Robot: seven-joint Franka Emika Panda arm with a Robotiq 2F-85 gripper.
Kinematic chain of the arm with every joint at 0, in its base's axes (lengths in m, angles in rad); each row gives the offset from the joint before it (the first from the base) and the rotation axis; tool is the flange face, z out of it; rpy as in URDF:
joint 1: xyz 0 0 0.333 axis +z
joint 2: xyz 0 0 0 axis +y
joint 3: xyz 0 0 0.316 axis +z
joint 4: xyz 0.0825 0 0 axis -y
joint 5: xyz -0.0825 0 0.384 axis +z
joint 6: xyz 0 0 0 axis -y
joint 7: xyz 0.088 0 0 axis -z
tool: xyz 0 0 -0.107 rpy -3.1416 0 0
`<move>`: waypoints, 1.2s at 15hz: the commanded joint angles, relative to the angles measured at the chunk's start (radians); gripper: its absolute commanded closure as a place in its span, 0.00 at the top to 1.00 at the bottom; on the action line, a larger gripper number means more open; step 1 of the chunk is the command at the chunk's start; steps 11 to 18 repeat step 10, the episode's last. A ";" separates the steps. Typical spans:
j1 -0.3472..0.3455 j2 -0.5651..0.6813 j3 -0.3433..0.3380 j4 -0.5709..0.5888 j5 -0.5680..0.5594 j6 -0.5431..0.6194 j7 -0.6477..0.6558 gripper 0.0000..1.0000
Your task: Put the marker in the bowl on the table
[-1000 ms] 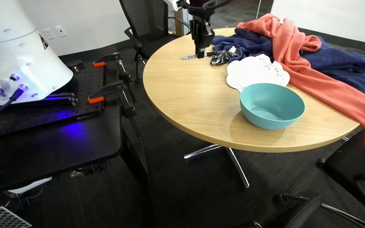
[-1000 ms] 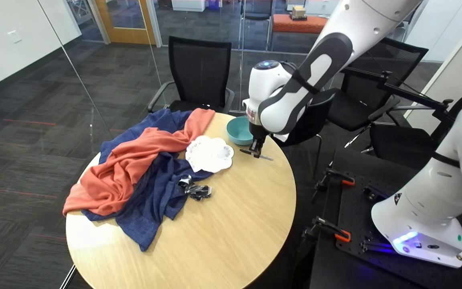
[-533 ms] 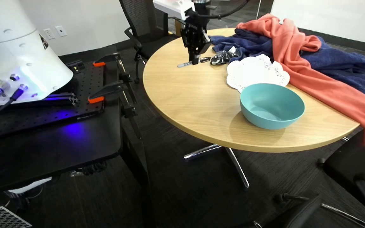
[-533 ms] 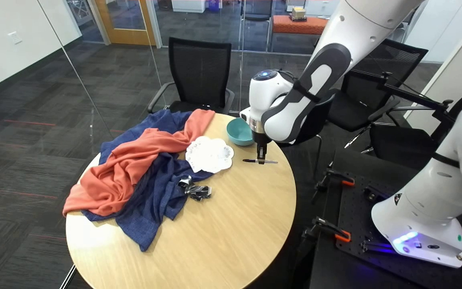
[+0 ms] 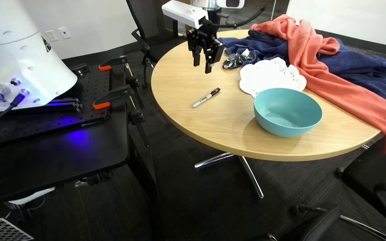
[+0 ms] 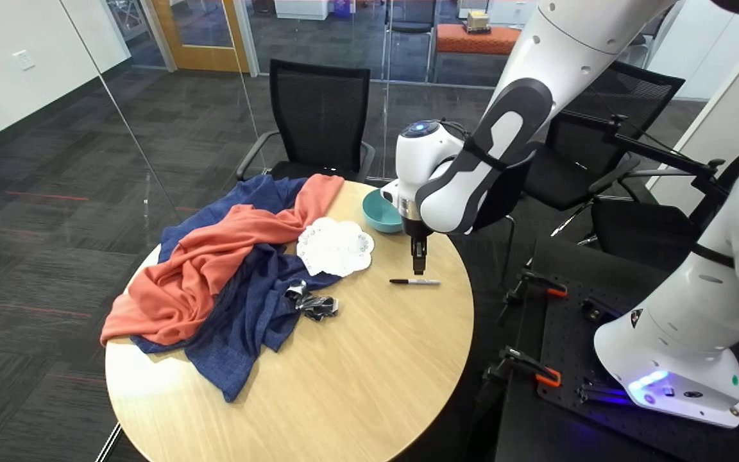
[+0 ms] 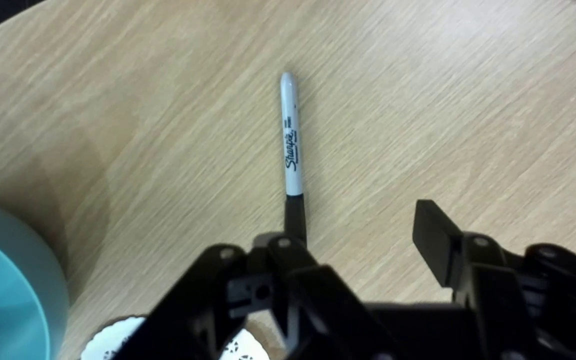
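Observation:
Below the gripper, the marker [image 5: 206,97], light grey with a black cap, lies on the round wood table [image 5: 179,83] in both exterior views. My gripper [image 5: 202,66] hangs above it with fingers apart and nothing between them. In the wrist view the marker [image 7: 290,145] runs up and down the picture, and one finger covers the end of its cap. The teal bowl [image 5: 281,130] stands upright near the table's edge, its inside showing bare. At the wrist view's left edge part of the bowl [image 7: 50,290] shows. The arm partly covers the bowl [image 6: 380,212] in an exterior view.
A white scalloped mat [image 5: 270,77] lies beside the bowl. Navy cloth [image 6: 247,340] and coral cloth [image 6: 209,256] are bunched on the table, with a crumpled black wrapper [image 6: 318,307] at their edge. Office chairs [image 6: 318,115] stand around. Clamps [image 6: 536,372] hold the robot's black platform.
The fingers have spread and the marker has left them, dropping onto the table. Before that, my gripper shifted slightly sideways with the marker held between its fingers.

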 commanded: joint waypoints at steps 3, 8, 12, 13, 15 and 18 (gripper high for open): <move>-0.024 -0.006 0.020 0.027 -0.015 -0.036 -0.022 1.00; -0.020 -0.005 0.020 0.067 -0.013 -0.082 -0.019 1.00; -0.012 0.000 0.015 0.047 -0.010 -0.043 0.005 1.00; -0.012 0.000 0.015 0.047 -0.010 -0.043 0.005 1.00; -0.012 0.000 0.015 0.047 -0.010 -0.043 0.005 1.00; -0.012 0.000 0.015 0.047 -0.010 -0.043 0.005 1.00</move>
